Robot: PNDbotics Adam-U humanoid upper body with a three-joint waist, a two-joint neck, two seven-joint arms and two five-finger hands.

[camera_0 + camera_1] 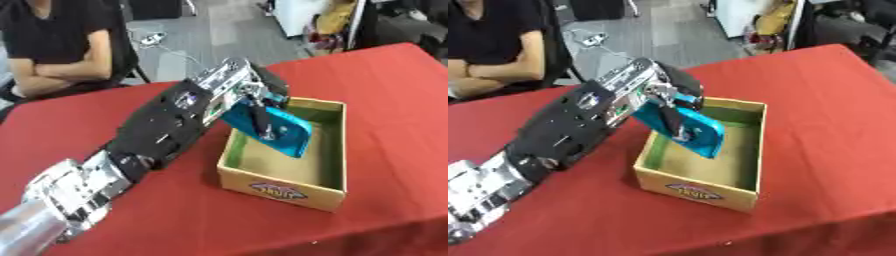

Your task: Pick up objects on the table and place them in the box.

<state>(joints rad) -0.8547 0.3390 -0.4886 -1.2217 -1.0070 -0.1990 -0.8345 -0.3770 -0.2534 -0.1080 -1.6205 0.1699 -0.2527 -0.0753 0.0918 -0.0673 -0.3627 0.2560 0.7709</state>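
My left arm reaches in from the lower left across the red table. Its hand (241, 87) hangs over the far left part of an open cardboard box (328, 197). The fingers (261, 117) are curled round a flat teal object (284, 135), which tilts down into the box's opening. I cannot tell whether its lower edge touches the box floor. The box inside shows a bare brown bottom (710, 167) with greenish walls. My right hand shows in neither view.
The red tablecloth (376, 75) covers the whole table; its near edge runs across the lower right. A seated person in black with folded arms sits beyond the far left edge. Chairs and clutter stand on the floor behind the table.
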